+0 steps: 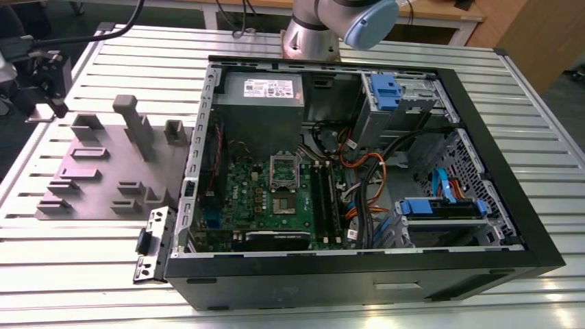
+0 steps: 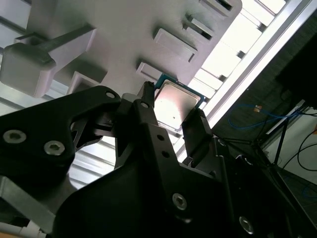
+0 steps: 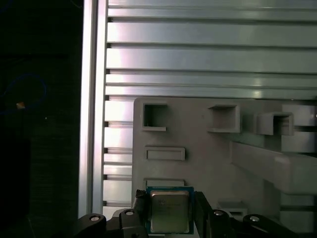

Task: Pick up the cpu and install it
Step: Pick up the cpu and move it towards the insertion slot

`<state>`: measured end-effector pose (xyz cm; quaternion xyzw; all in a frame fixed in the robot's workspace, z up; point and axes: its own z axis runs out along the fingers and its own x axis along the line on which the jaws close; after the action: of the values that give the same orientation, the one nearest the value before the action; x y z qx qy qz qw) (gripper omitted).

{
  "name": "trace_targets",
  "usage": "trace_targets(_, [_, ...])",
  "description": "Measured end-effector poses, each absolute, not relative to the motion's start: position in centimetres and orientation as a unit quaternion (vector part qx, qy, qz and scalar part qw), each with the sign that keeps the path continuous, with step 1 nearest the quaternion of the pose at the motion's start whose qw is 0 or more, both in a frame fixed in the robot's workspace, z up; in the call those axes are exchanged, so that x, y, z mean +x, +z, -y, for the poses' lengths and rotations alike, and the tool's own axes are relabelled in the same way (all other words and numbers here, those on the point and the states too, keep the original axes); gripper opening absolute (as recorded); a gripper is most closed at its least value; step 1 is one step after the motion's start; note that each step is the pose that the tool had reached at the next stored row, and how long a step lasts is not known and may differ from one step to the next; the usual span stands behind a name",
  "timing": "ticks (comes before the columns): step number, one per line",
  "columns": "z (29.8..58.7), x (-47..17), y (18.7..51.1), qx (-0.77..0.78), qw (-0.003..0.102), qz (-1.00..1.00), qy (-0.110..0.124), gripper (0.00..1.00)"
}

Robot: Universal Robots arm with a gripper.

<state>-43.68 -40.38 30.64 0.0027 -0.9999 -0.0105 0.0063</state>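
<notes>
Cpu (image 3: 170, 210), judged light, stiff and fragile, is held by opposite edges in the tool (image 3: 170, 214), at the fixture's (image 1: 92, 186) ten o'clock in the exterior view.

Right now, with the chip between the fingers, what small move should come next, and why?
Probably a short carry toward the computer case. The gripper looks shut on the chip, held above the grey fixture plate, while the socket on the green board lies inside that case.

Slatted table (image 1: 82, 264) (fixture plate (image 1: 98, 197), computer case (image 1: 347, 275))
</notes>
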Motion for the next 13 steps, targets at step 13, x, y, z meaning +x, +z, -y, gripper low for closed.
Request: trace_targets(13, [40.38, -43.69, 31.35, 0.003, 0.006, 1.0, -0.011, 0.47])
